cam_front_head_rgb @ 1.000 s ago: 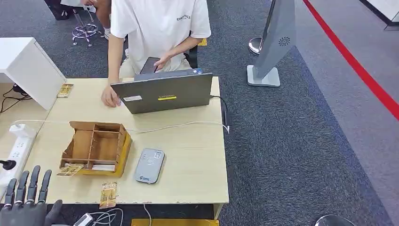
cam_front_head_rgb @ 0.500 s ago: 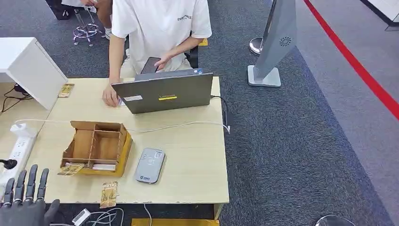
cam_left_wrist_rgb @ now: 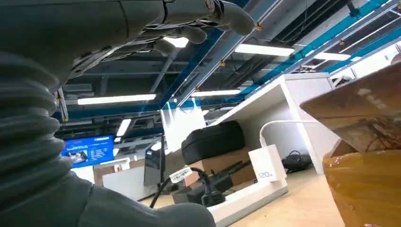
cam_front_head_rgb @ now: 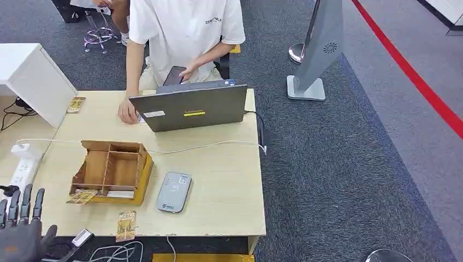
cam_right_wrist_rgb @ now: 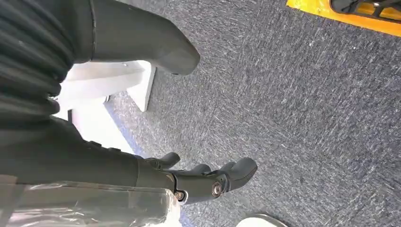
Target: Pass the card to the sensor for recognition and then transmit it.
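**Card station, contents at rest**

- Card (cam_front_head_rgb: 126, 225): flat at the near edge of the surface (cam_front_head_rgb: 218, 180), just in front of the cardboard organiser (cam_front_head_rgb: 111, 171), near the sensor.
- Sensor (cam_front_head_rgb: 173, 191): grey pad, right of the organiser.
- Left robot hand (cam_front_head_rgb: 19, 232): beyond the surface's near left corner, fingers straight and apart, holding nothing.
- Right robot hand (cam_right_wrist_rgb: 142, 142): hangs above carpet, fingers loosely spread, holding nothing.
- Laptop (cam_front_head_rgb: 188, 106): far edge, a person (cam_front_head_rgb: 183, 33) seated behind.

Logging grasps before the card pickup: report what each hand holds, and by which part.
Nothing is held. The left hand is open, fingers spread by the table's near corner. The right hand hangs empty over the carpet.
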Controlling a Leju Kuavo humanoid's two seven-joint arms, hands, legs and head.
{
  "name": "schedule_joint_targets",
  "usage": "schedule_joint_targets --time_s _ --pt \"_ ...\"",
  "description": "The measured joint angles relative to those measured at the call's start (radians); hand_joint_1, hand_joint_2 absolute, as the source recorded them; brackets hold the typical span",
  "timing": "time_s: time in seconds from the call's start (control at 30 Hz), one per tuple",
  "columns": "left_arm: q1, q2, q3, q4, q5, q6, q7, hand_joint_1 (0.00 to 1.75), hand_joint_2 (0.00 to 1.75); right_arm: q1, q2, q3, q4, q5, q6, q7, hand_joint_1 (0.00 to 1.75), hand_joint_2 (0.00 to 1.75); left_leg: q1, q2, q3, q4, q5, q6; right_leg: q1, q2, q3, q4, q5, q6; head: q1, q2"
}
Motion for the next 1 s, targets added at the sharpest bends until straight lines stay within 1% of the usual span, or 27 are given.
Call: schedule_joint_targets --time_s 0.4,0.63,0.77,1.0 --pt "-0.015 0.0 0.016 0.04 -0.001 0.0 -0.004 0.0 1.75 0.0 0.0 0.013 0.0 0.0 0.002 0.0 0.0 1.75 0.0 0.0 0.0 0.0 0.0 0.0 0.0 0.0 0.0 0.0 0.0 0.0 0.0 0.0" --pt "-0.037 -0.006 0.02 0.05 -0.011 0.0 -0.024 0.0 1.75 0.0 0.0 0.013 0.0 0.003 0.005 0.005 0.0 1.75 0.0 0.0 0.0 0.0 0.0 0.0 0.0 0.0 0.0 0.0 0.0 0.0 0.0 0.0" --pt "-0.061 -0.02 0.01 0.055 -0.03 0.0 0.008 0.0 1.75 -0.001 0.0 0.016 0.0 0.012 0.006 0.005 0.0 1.75 0.0 0.0 0.0 0.0 0.0 0.0 0.0 0.0 0.0 0.0 0.0 0.0 0.0 0.0" --pt "-0.094 -0.026 -0.049 0.059 -0.03 0.0 0.061 0.0 1.75 -0.001 0.0 0.021 0.0 0.018 0.007 0.003 0.0 1.75 0.0 0.0 0.0 0.0 0.0 0.0 0.0 0.0 0.0 0.0 0.0 0.0 0.0 0.0"
